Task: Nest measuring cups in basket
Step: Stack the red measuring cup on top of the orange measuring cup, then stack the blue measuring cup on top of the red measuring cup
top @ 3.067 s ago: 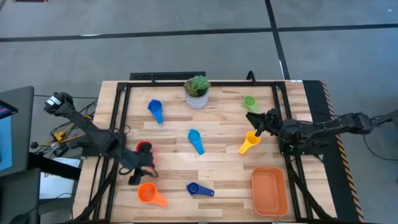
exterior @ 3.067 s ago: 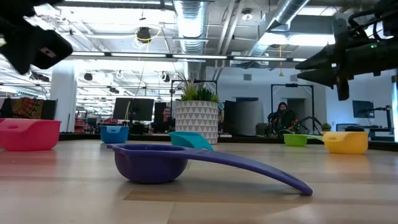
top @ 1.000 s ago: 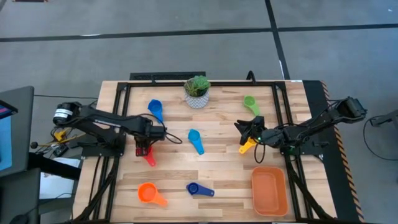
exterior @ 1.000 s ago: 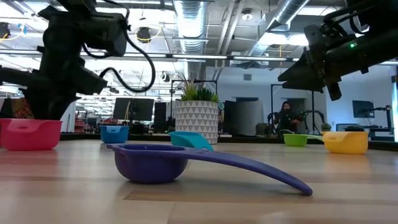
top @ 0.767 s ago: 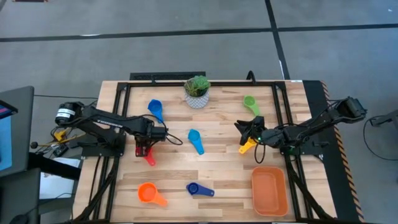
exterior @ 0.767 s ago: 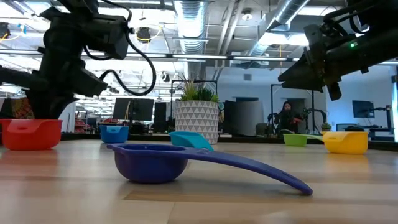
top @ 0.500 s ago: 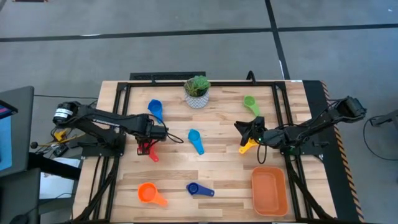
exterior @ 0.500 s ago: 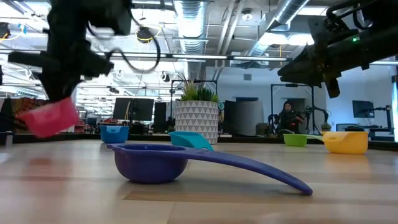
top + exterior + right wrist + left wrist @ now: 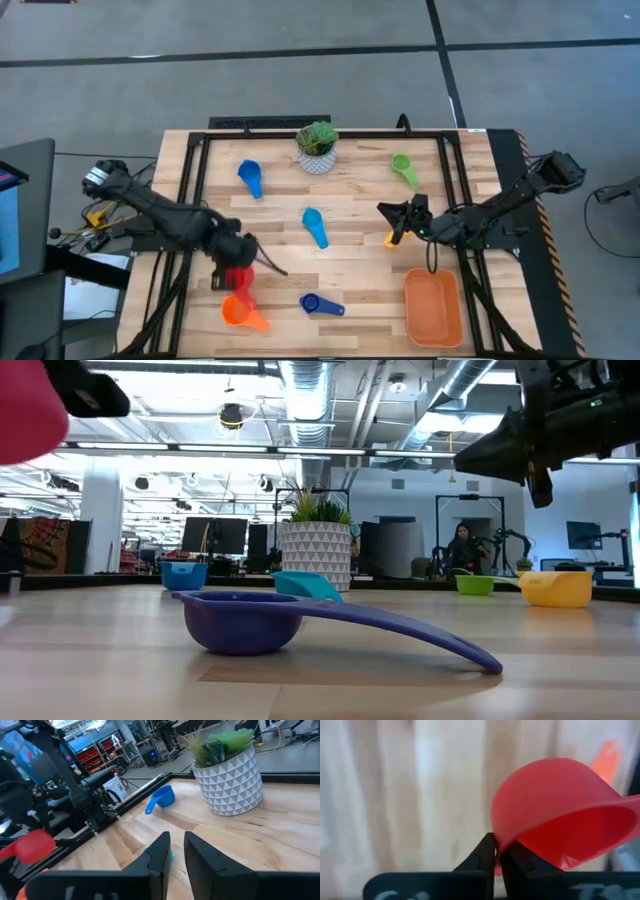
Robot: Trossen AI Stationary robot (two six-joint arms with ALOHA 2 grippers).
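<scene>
In the left wrist view my left gripper (image 9: 498, 849) is shut on the red measuring cup (image 9: 560, 820). From above, that gripper (image 9: 236, 266) and the red cup (image 9: 241, 281) hang over the near left, just above the orange cup (image 9: 238, 311). My right gripper (image 9: 400, 220) hovers open over the yellow cup (image 9: 392, 240), most of which it hides. A dark blue cup (image 9: 320, 305) rests open side up near the front. Two light blue cups (image 9: 314, 226) (image 9: 249, 177) and a green one (image 9: 403, 167) lie farther back. The orange basket (image 9: 433, 305) sits at the near right. My left gripper pinches the red cup's wall at its rim (image 9: 496, 839) between its two fingers, one finger outside the bowl and the other apparently inside. The fingers point steeply down. The cup is lifted clear of the table and tilted, its bowl out to one side of the fingers.
A white patterned pot with a green plant (image 9: 317, 148) stands at the far middle. Black frame rails (image 9: 196, 200) run along the table's left, right and far sides. Bare wood lies between the dark blue cup and the basket.
My left gripper has taken the red cup off the table, raised it and carried it toward the near edge, until it hangs over the orange cup. The cup, upright on the table before, now hangs tilted.
</scene>
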